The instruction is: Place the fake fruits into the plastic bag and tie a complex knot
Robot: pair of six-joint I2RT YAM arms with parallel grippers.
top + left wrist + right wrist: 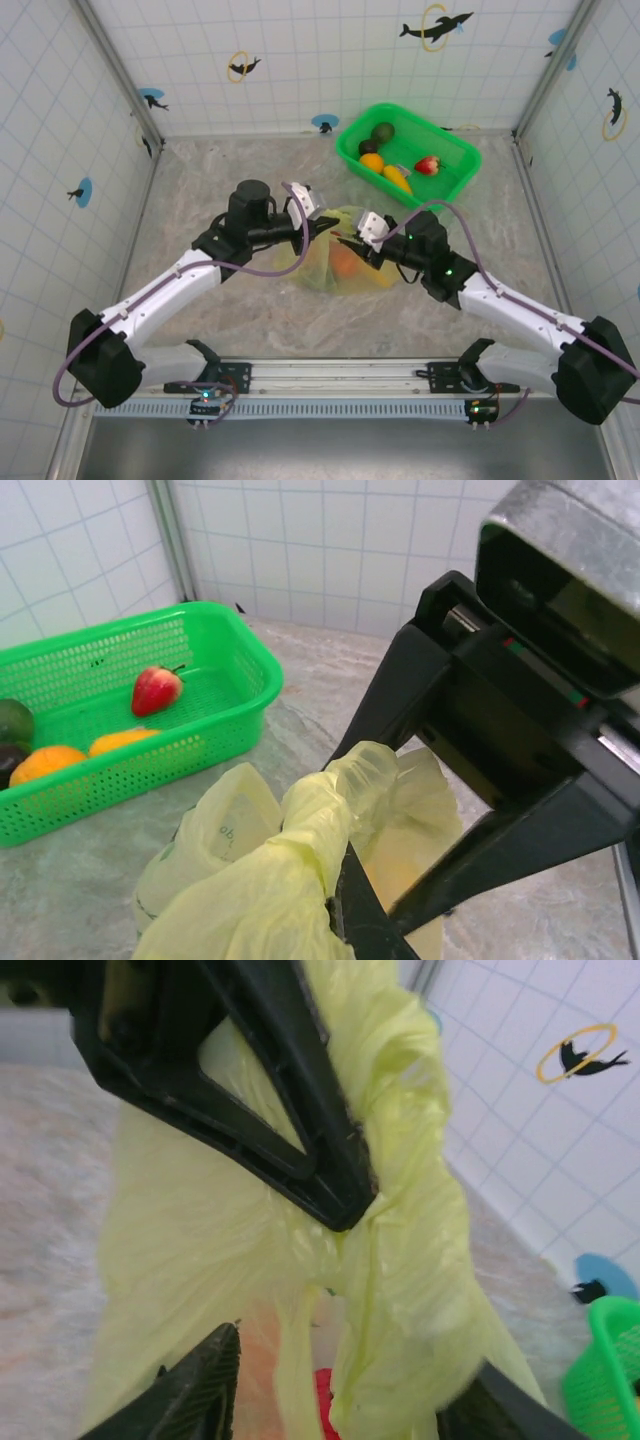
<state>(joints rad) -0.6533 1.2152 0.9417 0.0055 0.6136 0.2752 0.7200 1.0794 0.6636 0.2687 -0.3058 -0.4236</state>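
Observation:
The pale yellow-green plastic bag (335,268) stands mid-table with an orange fruit (346,262) and a red fruit (325,1400) showing through it. My left gripper (330,228) is shut on a bunched handle strip (320,820) above the bag, and its black tips (340,1210) pinch the film. My right gripper (350,243) faces it from the right. The right gripper (345,1405) is open, with loose bag film hanging between its fingers (200,1395). A knot is hidden in the bunched plastic, if there is one. More fake fruits lie in the basket: a strawberry (428,165), an orange (372,162) and a dark green one (383,132).
The bright green basket (452,150) sits at the back right, close behind the bag; its mesh wall (230,695) is on the left in the left wrist view. Tiled walls close the table on three sides. Both arms reach inward, their fingers almost touching.

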